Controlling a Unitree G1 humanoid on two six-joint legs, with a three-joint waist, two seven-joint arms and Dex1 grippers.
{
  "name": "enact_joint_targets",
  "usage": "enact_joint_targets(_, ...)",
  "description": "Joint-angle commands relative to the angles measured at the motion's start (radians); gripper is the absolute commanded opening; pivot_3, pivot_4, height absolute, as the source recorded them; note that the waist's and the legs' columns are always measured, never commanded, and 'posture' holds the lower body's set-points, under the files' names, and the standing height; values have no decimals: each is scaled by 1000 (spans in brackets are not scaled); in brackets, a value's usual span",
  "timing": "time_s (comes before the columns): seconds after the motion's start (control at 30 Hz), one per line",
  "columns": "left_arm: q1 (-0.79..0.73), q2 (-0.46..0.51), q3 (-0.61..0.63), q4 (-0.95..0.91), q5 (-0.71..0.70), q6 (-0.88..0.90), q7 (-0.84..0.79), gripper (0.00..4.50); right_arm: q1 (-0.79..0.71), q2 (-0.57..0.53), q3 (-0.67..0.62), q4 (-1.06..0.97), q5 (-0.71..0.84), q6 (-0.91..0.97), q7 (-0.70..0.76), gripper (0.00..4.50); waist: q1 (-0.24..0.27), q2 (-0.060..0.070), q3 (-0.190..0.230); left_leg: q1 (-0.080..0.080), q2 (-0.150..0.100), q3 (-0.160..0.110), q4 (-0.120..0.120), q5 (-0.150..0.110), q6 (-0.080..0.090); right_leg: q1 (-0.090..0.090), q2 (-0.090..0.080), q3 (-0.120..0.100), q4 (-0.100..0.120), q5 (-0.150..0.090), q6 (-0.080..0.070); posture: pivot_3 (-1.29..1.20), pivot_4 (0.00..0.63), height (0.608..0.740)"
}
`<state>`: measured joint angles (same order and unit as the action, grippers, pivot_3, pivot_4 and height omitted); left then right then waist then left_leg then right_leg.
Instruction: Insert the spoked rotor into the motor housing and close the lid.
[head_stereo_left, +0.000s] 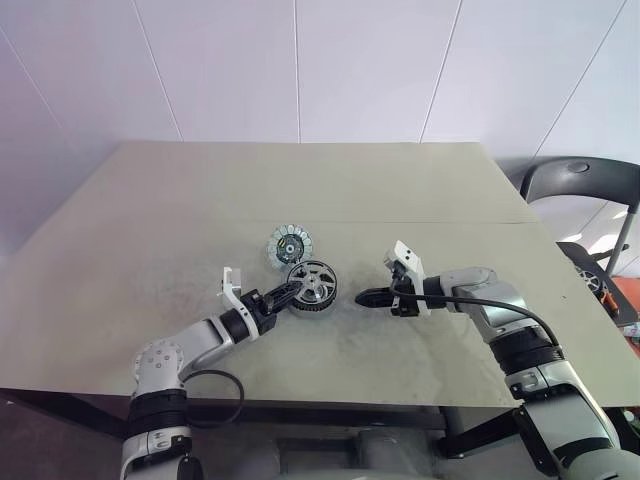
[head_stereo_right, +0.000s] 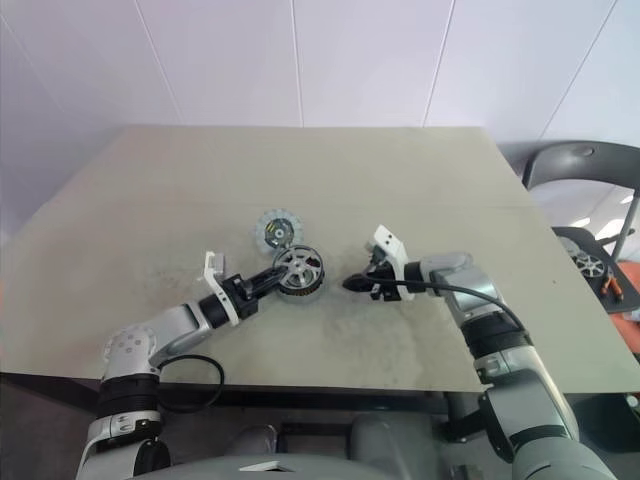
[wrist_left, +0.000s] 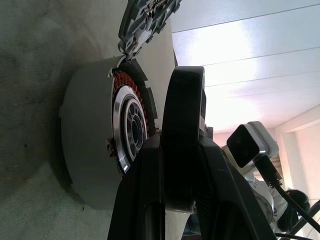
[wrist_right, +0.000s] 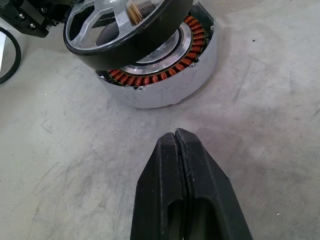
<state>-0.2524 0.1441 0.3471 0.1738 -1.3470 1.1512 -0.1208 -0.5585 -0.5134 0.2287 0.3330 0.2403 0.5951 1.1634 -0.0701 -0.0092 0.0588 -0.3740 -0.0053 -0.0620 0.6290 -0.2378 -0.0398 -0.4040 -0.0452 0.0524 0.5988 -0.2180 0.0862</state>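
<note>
Your left gripper, at centre frame in the left eye view, is clamped on the rim of the spoked rotor and holds it tilted just above the motor housing, which sits on the grey table. From the right wrist view, the rotor's far edge hangs over the ring of copper windings while its near edge is lifted, so a gap is open between wheel and housing; you have the part over its seat, but it does not look pushed home. Whether the rim touches the housing on the far side is hard to tell. Your right gripper, just right of the housing and a little apart from it, has its fingers pressed together on nothing. The lid lies flat on the table directly above the housing in the frame, close by, untouched. By the look of it you are midway through the first half: the rotor has yet to be levelled and seated, and the lid has yet to be picked up and closed over it
</note>
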Motion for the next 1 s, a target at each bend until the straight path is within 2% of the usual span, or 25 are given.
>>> enact_joint_targets(0.03,2,0,14,-17,-12,8,21,783,-29,6,-10,-4,-1,-20,-4,0,0,0,0,0,0,0,0,0,0,0,0,0,0,0,0,0,0,740)
enact_joint_targets(0.27,-21,18,1,-57,19,-6,62,3034,-31,12,-8,6,-7,-31,-7,0,2,0,0,1,0,0,1,0,0,1,0,0,0,0,0,0,0,740)
enact_joint_targets(0.37,-43,34,6,-85,16,-13,72,3034,-30,15,-7,8,-10,-33,-6,0,1,0,0,1,0,0,3,0,0,2,0,0,0,0,0,0,0,740)
enact_joint_targets(0.67,-81,209,-119,-327,176,-29,-20,3034,-24,18,-6,11,-22,-37,-4,0,3,0,0,0,0,0,-1,0,0,0,0,0,0,0,0,0,0,740)
enact_joint_targets(0.83,-114,290,-178,-543,414,-325,-193,3034,-19,23,-7,5,-22,-31,-6,0,3,0,0,-1,0,0,1,0,0,0,0,0,0,0,0,0,0,740)
enact_joint_targets(0.87,-101,309,-208,-557,471,-373,-231,2645,-18,27,-6,5,-23,-31,-8,0,2,0,0,-1,0,0,0,0,0,1,0,0,-1,0,0,0,0,740)
enact_joint_targets(0.9,-77,332,-257,-560,542,-441,-291,2445,-18,30,-5,4,-23,-30,-9,0,2,0,0,0,0,1,0,0,0,1,0,0,-1,0,0,0,0,740)
enact_joint_targets(1.0,-20,312,-411,-471,729,-617,-382,1453,-19,45,-1,2,-21,-28,-13,0,2,2,-1,1,0,1,-1,0,0,1,-1,1,-1,0,0,0,0,740)
